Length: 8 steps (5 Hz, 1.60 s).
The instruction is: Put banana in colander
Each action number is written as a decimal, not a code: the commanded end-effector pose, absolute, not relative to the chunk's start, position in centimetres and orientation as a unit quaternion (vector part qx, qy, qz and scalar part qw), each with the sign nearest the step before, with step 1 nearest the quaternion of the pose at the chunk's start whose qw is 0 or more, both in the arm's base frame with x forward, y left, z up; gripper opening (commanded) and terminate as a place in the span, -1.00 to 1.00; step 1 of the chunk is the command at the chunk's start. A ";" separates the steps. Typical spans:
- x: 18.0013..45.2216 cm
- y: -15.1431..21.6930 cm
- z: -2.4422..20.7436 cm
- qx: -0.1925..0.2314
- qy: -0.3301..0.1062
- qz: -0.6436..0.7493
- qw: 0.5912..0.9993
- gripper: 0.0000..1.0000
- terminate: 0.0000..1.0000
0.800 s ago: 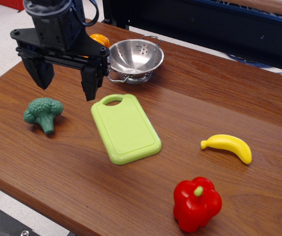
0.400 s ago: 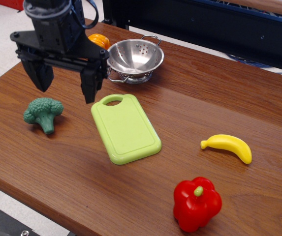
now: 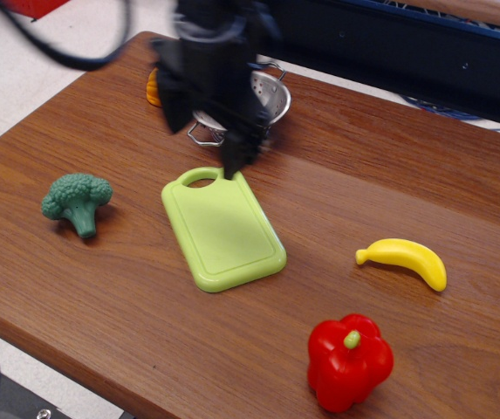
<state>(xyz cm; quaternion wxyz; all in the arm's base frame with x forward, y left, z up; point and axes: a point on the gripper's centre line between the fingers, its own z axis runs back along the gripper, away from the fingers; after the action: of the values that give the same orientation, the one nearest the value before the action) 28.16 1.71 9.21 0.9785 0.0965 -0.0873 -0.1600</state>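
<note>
The yellow banana (image 3: 404,259) lies on the wooden table at the right, well away from the gripper. The steel colander (image 3: 273,92) stands at the back of the table, mostly hidden behind the arm. My black gripper (image 3: 204,148) is blurred by motion and hangs in front of the colander, above the handle end of the green cutting board. Its two fingers stand apart and hold nothing.
A lime-green cutting board (image 3: 223,229) lies mid-table. A green broccoli (image 3: 77,201) sits at the left, a red pepper (image 3: 349,360) at the front right, and an orange pumpkin (image 3: 153,87) behind the arm at the back left. A dark shelf stands behind the table.
The gripper has swung quickly to the right, from above the broccoli to in front of the colander. No object has moved.
</note>
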 end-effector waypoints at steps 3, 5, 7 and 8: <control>29.6 -9.3 7.5 0.022 -0.125 -0.596 0.793 1.00 -1.00; 29.7 -11.9 4.5 -0.003 -0.113 -0.627 0.771 1.00 -1.00; 29.3 -12.7 2.3 0.006 -0.090 -0.614 0.784 1.00 -1.00; 29.3 -12.6 2.1 0.009 -0.085 -0.605 0.792 -1.00 -1.00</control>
<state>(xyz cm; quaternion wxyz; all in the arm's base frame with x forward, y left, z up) 30.66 -12.08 0.76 0.7956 0.0036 -0.0664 -0.6021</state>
